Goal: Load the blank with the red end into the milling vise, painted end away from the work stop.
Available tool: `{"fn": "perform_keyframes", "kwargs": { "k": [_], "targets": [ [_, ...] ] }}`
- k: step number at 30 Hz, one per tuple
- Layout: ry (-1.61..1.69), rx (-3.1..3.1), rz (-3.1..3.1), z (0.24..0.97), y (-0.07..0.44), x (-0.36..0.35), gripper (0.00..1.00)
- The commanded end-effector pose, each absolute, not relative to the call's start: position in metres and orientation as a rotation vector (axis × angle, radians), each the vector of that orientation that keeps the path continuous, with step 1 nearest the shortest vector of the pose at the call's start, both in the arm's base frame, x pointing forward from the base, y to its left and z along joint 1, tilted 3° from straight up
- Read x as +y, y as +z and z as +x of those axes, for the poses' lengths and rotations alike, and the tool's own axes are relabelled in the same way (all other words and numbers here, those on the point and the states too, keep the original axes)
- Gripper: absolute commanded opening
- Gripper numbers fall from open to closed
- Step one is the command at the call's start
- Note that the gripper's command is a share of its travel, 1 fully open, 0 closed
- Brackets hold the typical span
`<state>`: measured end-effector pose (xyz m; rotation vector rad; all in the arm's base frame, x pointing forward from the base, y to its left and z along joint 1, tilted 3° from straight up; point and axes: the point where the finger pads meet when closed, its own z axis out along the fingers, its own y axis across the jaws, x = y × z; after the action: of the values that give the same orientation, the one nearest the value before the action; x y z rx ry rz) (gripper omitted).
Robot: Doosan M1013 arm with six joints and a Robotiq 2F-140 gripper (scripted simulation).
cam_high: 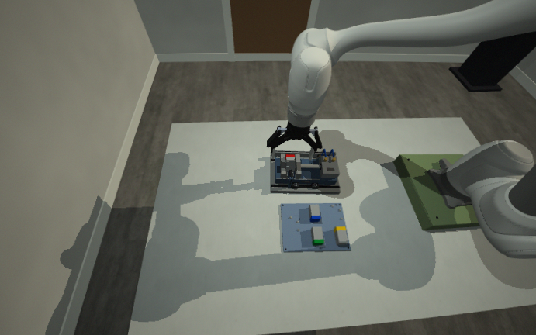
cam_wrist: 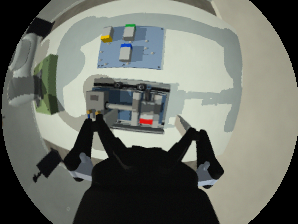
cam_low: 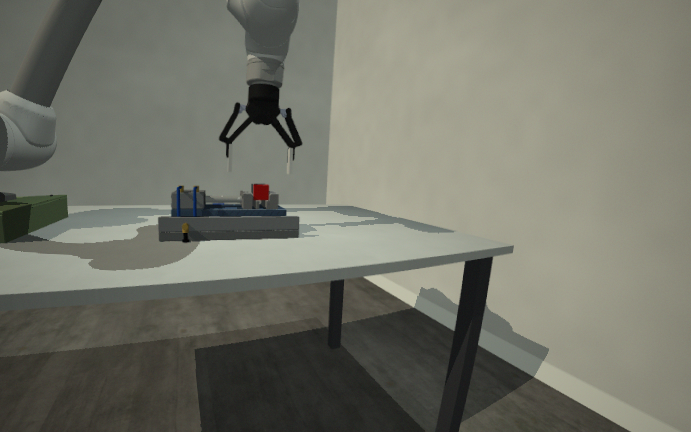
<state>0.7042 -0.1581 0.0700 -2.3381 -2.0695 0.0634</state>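
Observation:
The blank with the red end (cam_high: 290,157) (cam_low: 260,191) (cam_wrist: 148,121) sits in the milling vise (cam_high: 302,171) (cam_low: 229,211) (cam_wrist: 123,106), between the jaws. Its red end points away from the infeed plate (cam_high: 292,235) (cam_wrist: 154,56). It lies on the vise's side away from the blue hoses (cam_high: 327,153) (cam_low: 186,199). My gripper (cam_high: 293,144) (cam_low: 259,162) (cam_wrist: 146,117) hangs wide open and empty well above the vise, with clear air between the fingertips and the blank. How closely the blank meets the jaw and the work stop cannot be told.
Three other blanks lie on the infeed plate: blue-ended (cam_high: 314,212) (cam_wrist: 125,51), green-ended (cam_high: 317,235) (cam_wrist: 129,31) and yellow-ended (cam_high: 340,234) (cam_wrist: 107,32). The vise stands on a grey raised plate (cam_high: 302,189) (cam_low: 229,228). The arm's green base plate (cam_high: 420,187) (cam_low: 9,214) is at the table's right.

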Motion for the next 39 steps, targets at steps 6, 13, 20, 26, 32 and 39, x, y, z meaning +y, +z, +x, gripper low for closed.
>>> {"fn": "perform_keyframes", "kwargs": {
  "k": [6,13,20,26,32,39],
  "targets": [
    [0.063,-2.069,-2.338,0.705,0.079,-0.158,1.0],
    [0.063,-2.069,-2.338,0.706,0.107,-0.158,1.0],
    [0.063,-2.069,-2.338,0.707,0.131,-0.157,1.0],
    [0.063,-2.07,-2.338,0.707,0.143,-0.157,1.0],
    [0.063,-2.07,-2.338,0.708,0.158,-0.157,1.0],
    [0.063,-2.07,-2.338,0.708,0.168,-0.157,1.0]
  ]
}}
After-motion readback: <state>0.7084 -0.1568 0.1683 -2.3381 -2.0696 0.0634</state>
